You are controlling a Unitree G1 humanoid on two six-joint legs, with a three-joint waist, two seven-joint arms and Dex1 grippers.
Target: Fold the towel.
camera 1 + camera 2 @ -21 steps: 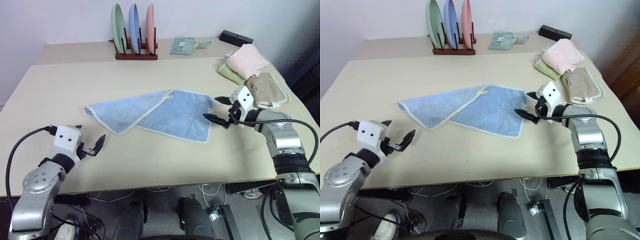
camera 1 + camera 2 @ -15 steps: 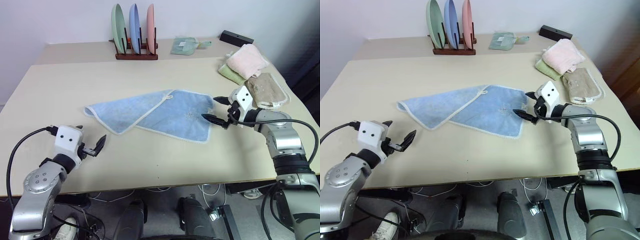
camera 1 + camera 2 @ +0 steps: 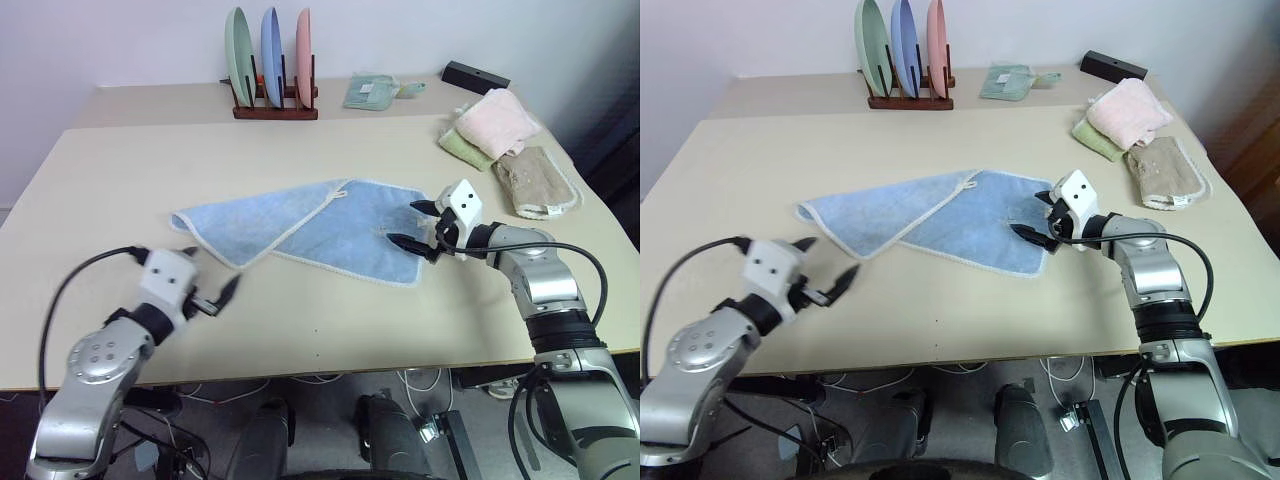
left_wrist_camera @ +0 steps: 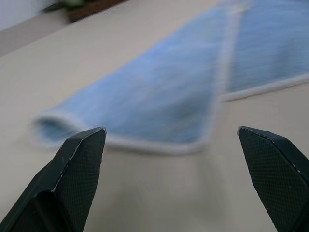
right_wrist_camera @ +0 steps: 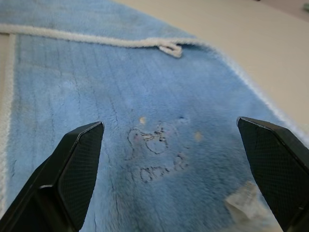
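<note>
Both grippers gape (empty) — right gripper (image 3: 414,226) over towel (image 3: 300,225).

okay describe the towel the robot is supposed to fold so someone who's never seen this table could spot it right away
Start at the beige table, with a rack of three upright plates at its far edge. Nearer than the rack, in the middle of the tabletop, lies the towel: a light blue terry cloth, partly folded over itself. Unlike the pink, green and beige towels stacked at the right, it is spread out, largest, and edged with a whitish hem.

We find no text we can read; the towel (image 5: 145,145) carries a small dark stitched motif near its right end, perhaps lettering, but we cannot make it out.
</note>
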